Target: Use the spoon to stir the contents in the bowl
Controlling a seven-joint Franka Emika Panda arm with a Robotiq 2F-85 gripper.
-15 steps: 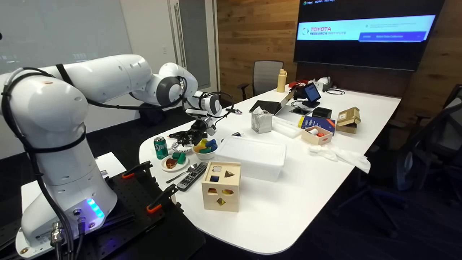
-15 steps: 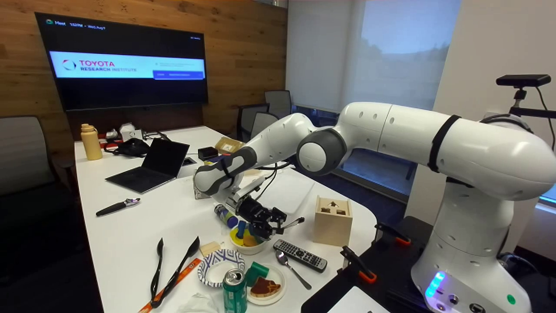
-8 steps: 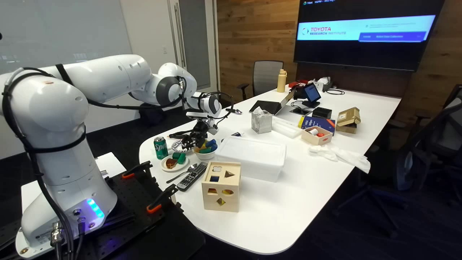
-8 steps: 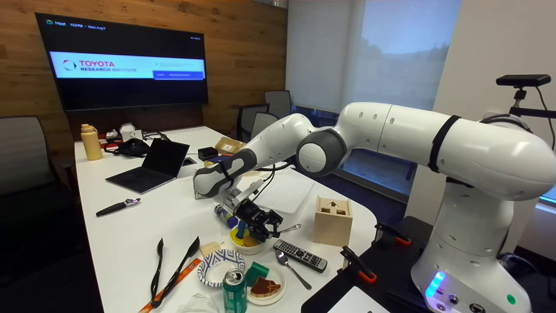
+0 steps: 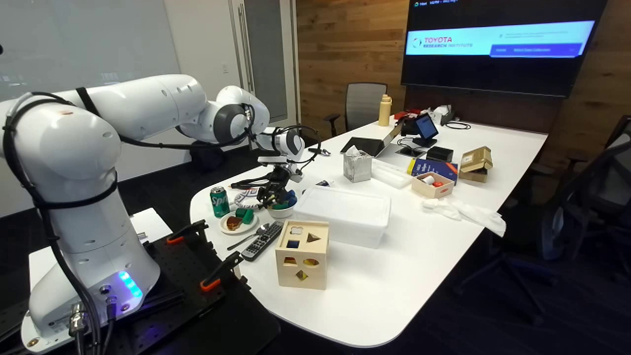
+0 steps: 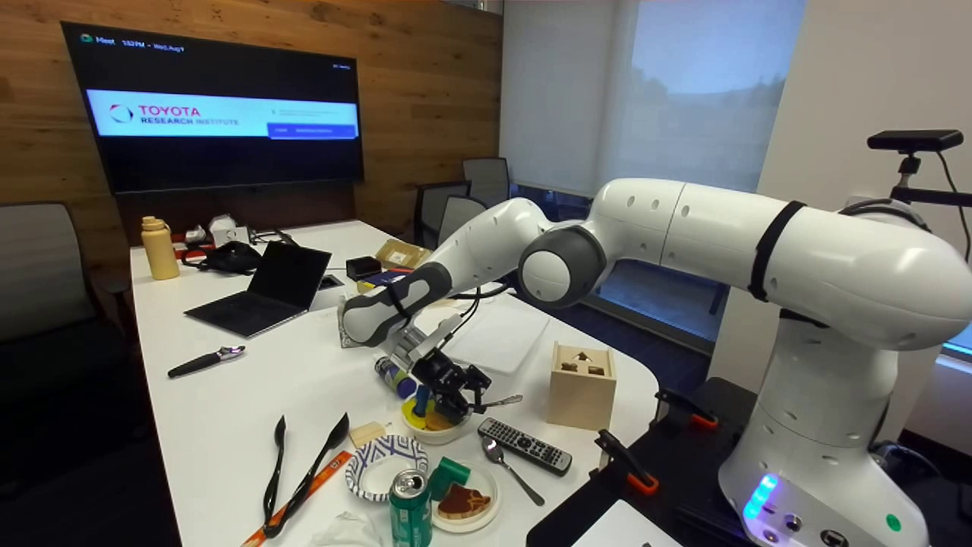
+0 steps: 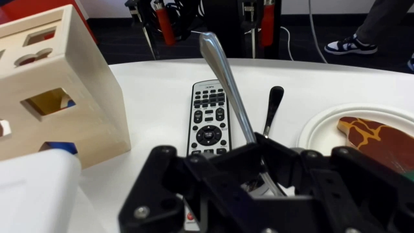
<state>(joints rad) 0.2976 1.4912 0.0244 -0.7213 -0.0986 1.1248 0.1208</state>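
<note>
Item: one spoon (image 7: 229, 81), which I hold pinched aslant in my tool (image 7: 260, 152), presumably to reach into the bowl (image 6: 431, 437) beneath.

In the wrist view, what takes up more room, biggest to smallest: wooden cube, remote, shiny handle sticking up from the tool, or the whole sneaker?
1. Wooden cube, cut off by the edge
2. Remote, partly hidden
3. Shiny handle, long but thin
4. Whole sneaker
</note>
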